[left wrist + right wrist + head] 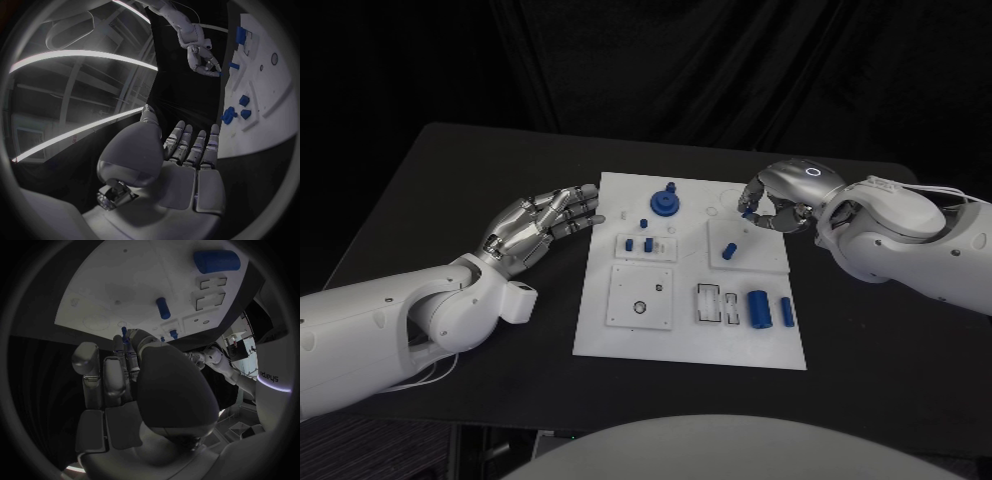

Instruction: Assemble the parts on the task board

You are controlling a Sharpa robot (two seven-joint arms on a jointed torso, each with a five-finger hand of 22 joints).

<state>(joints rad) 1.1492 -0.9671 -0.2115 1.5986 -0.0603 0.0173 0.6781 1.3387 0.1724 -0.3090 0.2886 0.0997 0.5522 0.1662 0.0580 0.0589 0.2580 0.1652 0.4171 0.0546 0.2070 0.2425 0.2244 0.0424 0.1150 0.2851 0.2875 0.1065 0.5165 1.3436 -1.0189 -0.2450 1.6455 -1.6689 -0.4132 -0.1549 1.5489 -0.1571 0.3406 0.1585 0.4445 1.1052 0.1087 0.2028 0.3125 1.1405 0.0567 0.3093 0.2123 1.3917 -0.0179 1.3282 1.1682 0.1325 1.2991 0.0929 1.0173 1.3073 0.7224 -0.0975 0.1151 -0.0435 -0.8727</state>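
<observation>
Where the head view looks down, the task board lies mid-worktop; the left robot hand, fingers spread and empty, hovers beside it. The right robot hand pinches a small blue part over the board's far corner. The right wrist view shows the part between fingertips.

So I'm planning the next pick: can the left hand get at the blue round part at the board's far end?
Probably yes: the left hand is open beside the task board, nothing between it and the blue round part.
</observation>
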